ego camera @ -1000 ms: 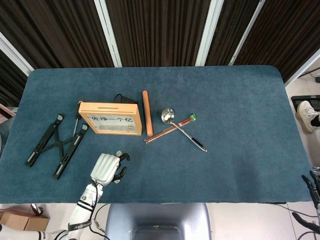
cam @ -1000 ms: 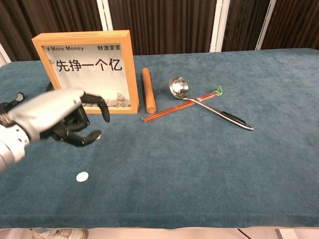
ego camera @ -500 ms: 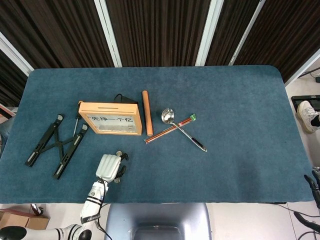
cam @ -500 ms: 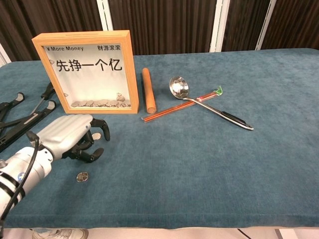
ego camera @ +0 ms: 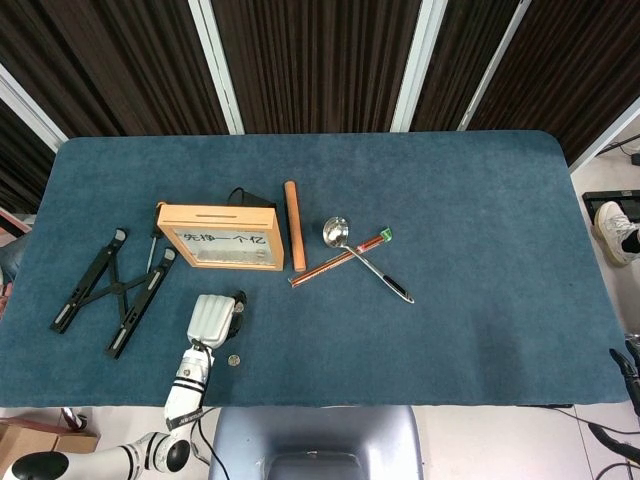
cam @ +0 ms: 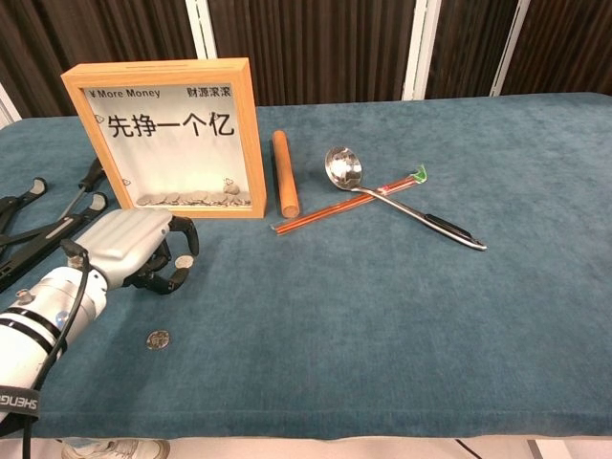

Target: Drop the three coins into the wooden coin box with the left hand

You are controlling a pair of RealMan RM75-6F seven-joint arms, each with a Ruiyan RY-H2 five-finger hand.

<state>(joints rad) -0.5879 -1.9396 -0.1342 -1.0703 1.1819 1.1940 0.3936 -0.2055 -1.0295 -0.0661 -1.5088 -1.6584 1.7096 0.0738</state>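
The wooden coin box [ego camera: 168, 238] [cam: 253, 143] stands upright left of centre, with its slot on top and several coins behind its glass. My left hand [ego camera: 212, 317] [cam: 129, 251] rests low on the cloth just in front of it, fingers curled downward. One coin [cam: 185, 260] lies on the cloth between the thumb and the other fingertips, and I cannot tell whether they touch it. A second coin [ego camera: 233, 360] [cam: 157, 338] lies loose nearer the front edge. Only dark fingertips of my right hand [ego camera: 630, 368] show, at the head view's right edge, off the table.
A black folding stand [ego camera: 110, 290] [cam: 38, 225] lies left of the box and hand. Right of the box are a wooden rolling pin [ego camera: 294, 238] [cam: 284, 172], a metal ladle [ego camera: 365, 258] [cam: 402, 196] and red chopsticks [ego camera: 338, 260] crossing it.
My left hand has come down to the cloth and moved toward the box, its fingers now curled around the farther coin. Neither coin has shifted.
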